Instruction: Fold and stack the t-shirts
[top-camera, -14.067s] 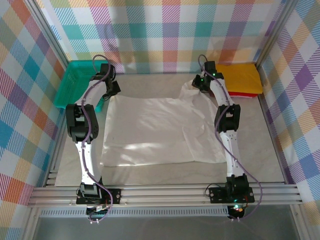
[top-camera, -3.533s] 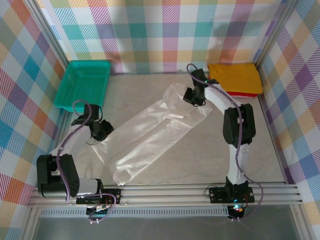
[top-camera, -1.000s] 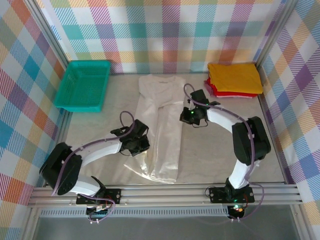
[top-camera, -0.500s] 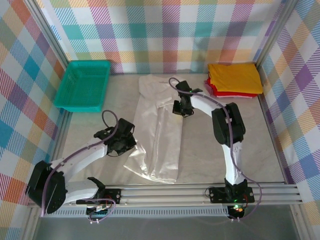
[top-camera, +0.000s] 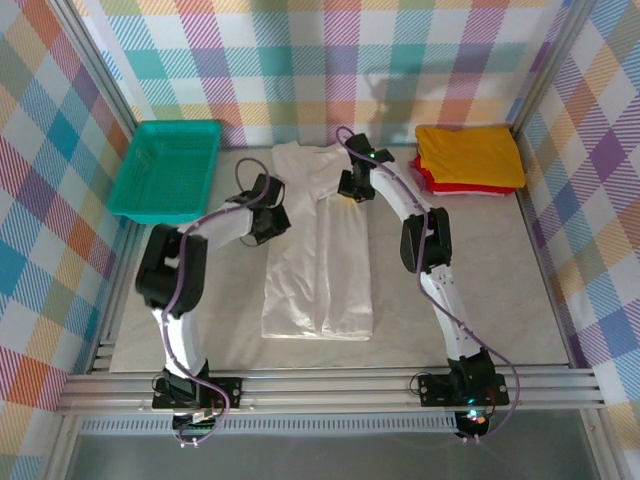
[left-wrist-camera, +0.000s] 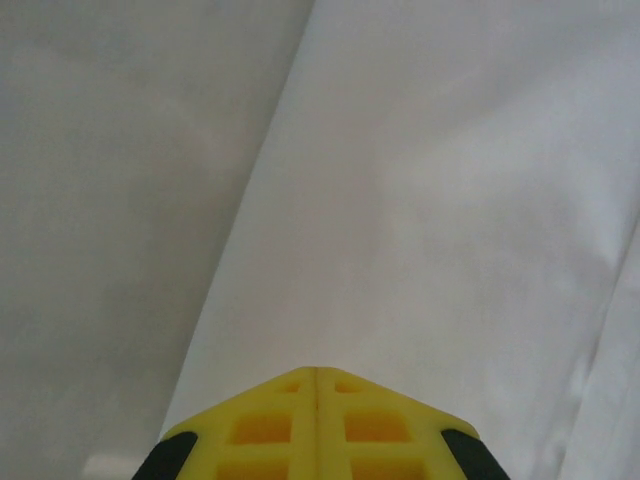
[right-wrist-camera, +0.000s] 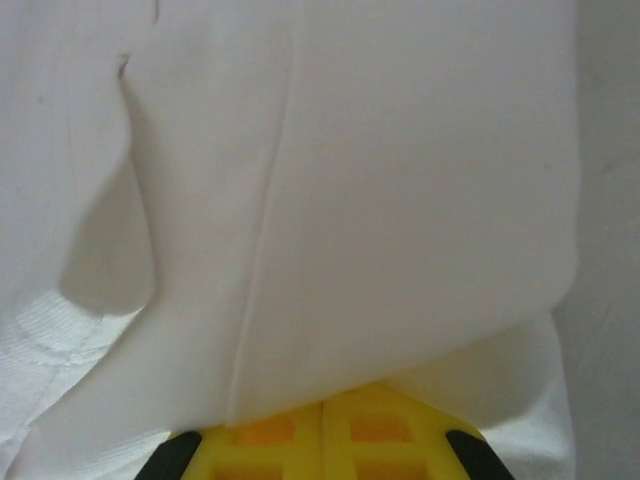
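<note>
The white t-shirt (top-camera: 318, 262) lies on the table as a long narrow strip, collar toward the back wall. My left gripper (top-camera: 268, 222) sits low at the strip's left edge. In the left wrist view its yellow fingers (left-wrist-camera: 316, 370) are shut tip to tip over white cloth (left-wrist-camera: 440, 200), with no cloth showing between them. My right gripper (top-camera: 352, 186) is at the strip's upper right, shut, and a fold of the white t-shirt (right-wrist-camera: 400, 200) drapes over its fingertips (right-wrist-camera: 322, 402). The mustard-yellow t-shirt (top-camera: 470, 155) lies folded on the red one (top-camera: 440, 186) at the back right.
A teal mesh basket (top-camera: 166, 170) stands at the back left. Checked cloth walls and metal posts close in the table on three sides. Bare table surface (top-camera: 470, 280) lies to the left of the strip and more (top-camera: 220, 300) to its right.
Both grippers moved toward the back wall, the left one from the shirt's lower left up along its left edge. The loose lower-left flap is gone and the strip now lies straight.
</note>
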